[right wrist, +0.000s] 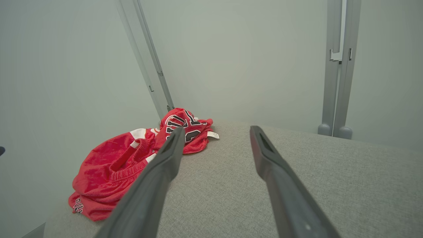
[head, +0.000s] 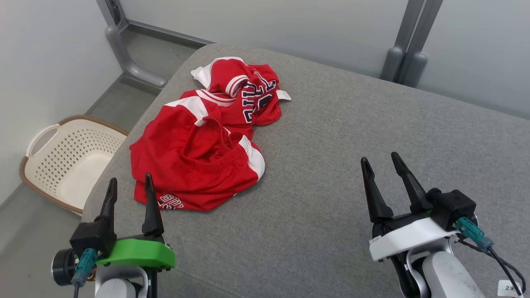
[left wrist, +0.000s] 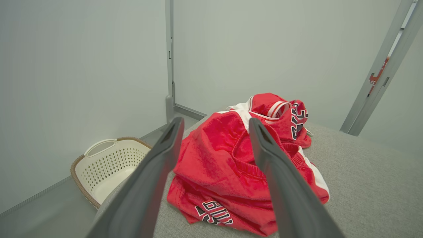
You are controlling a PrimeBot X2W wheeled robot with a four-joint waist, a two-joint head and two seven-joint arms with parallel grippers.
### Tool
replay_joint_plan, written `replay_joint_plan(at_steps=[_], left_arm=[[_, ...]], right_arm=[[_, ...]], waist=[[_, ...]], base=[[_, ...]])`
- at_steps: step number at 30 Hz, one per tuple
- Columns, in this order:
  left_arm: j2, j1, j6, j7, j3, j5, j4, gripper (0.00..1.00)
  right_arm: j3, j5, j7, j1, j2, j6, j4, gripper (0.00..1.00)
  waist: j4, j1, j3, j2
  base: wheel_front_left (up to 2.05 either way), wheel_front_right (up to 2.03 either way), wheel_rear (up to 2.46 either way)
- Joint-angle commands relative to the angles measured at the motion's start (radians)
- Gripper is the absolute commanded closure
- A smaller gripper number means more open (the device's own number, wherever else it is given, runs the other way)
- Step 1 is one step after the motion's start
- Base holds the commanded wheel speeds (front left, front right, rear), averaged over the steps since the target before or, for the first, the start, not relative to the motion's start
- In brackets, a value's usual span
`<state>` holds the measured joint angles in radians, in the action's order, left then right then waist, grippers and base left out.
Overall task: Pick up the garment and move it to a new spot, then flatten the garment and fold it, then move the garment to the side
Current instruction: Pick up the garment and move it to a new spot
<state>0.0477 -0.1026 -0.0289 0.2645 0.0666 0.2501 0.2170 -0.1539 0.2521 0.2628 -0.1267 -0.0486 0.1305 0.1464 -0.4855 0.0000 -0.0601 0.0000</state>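
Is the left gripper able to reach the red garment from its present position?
Probably yes. The left gripper is open and empty, and the red garment lies just ahead of its fingertips on the grey cushion, with nothing between them.

Grey woven-fabric padded counter [head: 352, 136], rounded corner at far L, top flat & smooth. One item lies on it: a crumpled red mesh garment [head: 194, 165] w/ white trim & dark lettering, heaped in the far-L area, close to the L edge, wholly on top. It's bunched in two lumps that touch, the bigger one nearer, the smaller behind. A small white tag [head: 284, 95] sticks out at its far R side, flat on the fabric. Beside the counter's L edge, the grey floor [head: 25, 240] carries a cream perforated plastic basket [head: 70, 161] w/ brown rim, upright.
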Motion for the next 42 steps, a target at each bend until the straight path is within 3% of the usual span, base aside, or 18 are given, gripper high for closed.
replay_joint_plan(at_steps=[1,7,11,19,28,34,42], left_arm=[[0.005,0.006,-0.005,0.000,-0.003,0.007,0.005,0.00],[0.032,-0.071,0.033,-0.016,-0.019,0.033,0.064,0.00],[0.059,-0.159,0.068,-0.128,-0.042,0.094,0.106,0.00],[0.144,-0.345,0.090,-0.393,-0.083,0.180,0.215,0.00],[0.242,-0.509,0.116,-0.621,-0.115,0.271,0.457,0.00],[0.286,-0.544,0.139,-0.704,-0.104,0.297,0.618,0.00],[0.289,-0.535,0.152,-0.766,-0.078,0.332,0.785,0.00]], right_arm=[[-0.003,0.003,0.003,0.001,-0.003,0.000,0.003,0.00],[-0.021,0.011,0.003,-0.012,-0.003,0.000,0.000,0.00],[-0.017,-0.001,0.003,-0.024,-0.004,0.000,-0.005,0.00],[-0.031,-0.005,0.003,-0.068,-0.008,0.000,-0.015,0.00],[-0.042,0.011,0.003,-0.132,-0.017,0.000,-0.022,0.00],[-0.038,0.018,0.003,-0.152,-0.015,0.000,-0.024,0.00],[-0.036,0.021,0.003,-0.166,-0.013,0.000,-0.024,0.00]], waist=[[0.003,0.0000,0.001,0.0000],[0.028,0.0000,-0.009,0.0000],[0.059,0.0000,-0.031,0.0000],[0.165,0.0000,-0.110,0.0000],[0.304,0.0000,-0.207,0.0000],[0.373,0.0000,-0.238,0.0000],[0.406,0.0000,-0.251,0.0000]], base=[[0.00,0.00,0.00],[0.00,0.00,0.00],[0.00,0.00,0.00],[0.00,0.00,0.00],[0.00,0.00,0.00],[0.00,0.00,0.00],[0.00,0.00,0.00]])
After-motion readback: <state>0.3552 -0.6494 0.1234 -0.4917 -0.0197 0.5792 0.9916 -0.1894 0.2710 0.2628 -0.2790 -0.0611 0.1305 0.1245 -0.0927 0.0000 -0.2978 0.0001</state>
